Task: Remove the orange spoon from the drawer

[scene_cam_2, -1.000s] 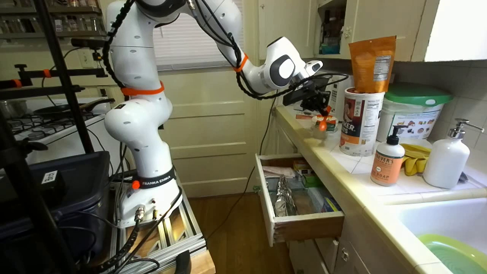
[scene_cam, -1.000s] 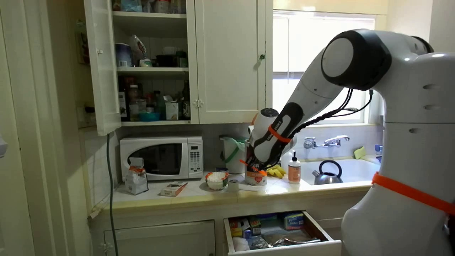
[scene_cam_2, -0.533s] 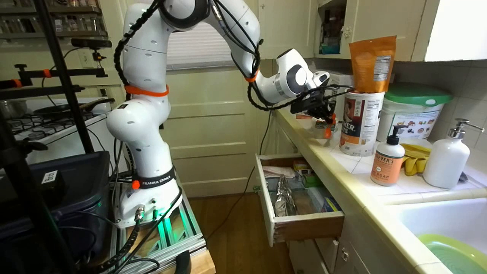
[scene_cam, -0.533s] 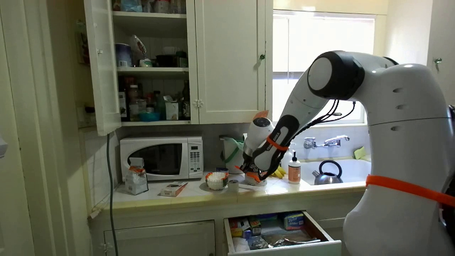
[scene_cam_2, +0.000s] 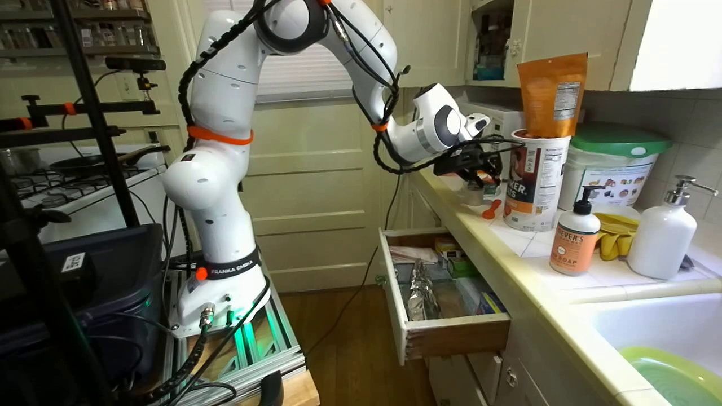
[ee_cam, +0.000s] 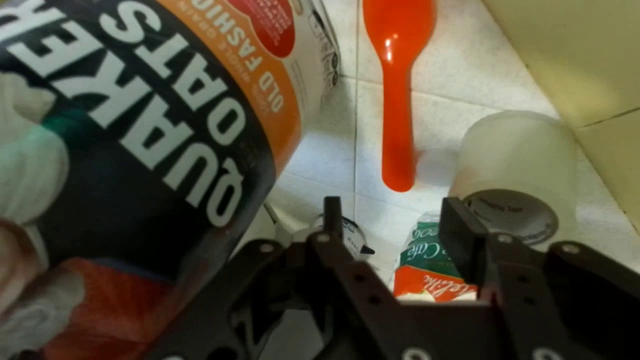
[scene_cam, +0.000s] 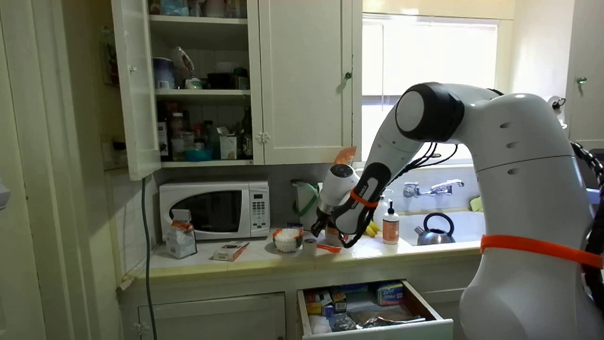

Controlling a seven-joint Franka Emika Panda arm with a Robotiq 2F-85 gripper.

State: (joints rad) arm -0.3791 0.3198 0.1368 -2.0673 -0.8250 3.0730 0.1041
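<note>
The orange spoon [scene_cam: 329,248] lies flat on the white tiled counter; it also shows in an exterior view [scene_cam_2: 492,209] and in the wrist view [ee_cam: 398,100]. My gripper [ee_cam: 392,212] is open, with nothing between its fingers, just above the counter. The spoon's handle end lies beyond the fingertips in the wrist view, apart from them. The gripper also shows in both exterior views [scene_cam: 317,230] [scene_cam_2: 488,180]. The white drawer [scene_cam: 377,334] is pulled open below the counter, with boxes and foil inside; it also shows in an exterior view [scene_cam_2: 458,326].
A tall oats can [ee_cam: 165,120] stands close beside the gripper, with an orange pouch [scene_cam_2: 553,93] on top. A translucent tape roll [ee_cam: 520,160] and a pack of coffee filters [scene_cam: 288,242] are near the spoon. A soap bottle [scene_cam_2: 575,239] stands toward the sink.
The gripper has come down and toward the counter with the spoon, which hung from the fingers earlier. The fingers have opened and the spoon now lies on the counter.
</note>
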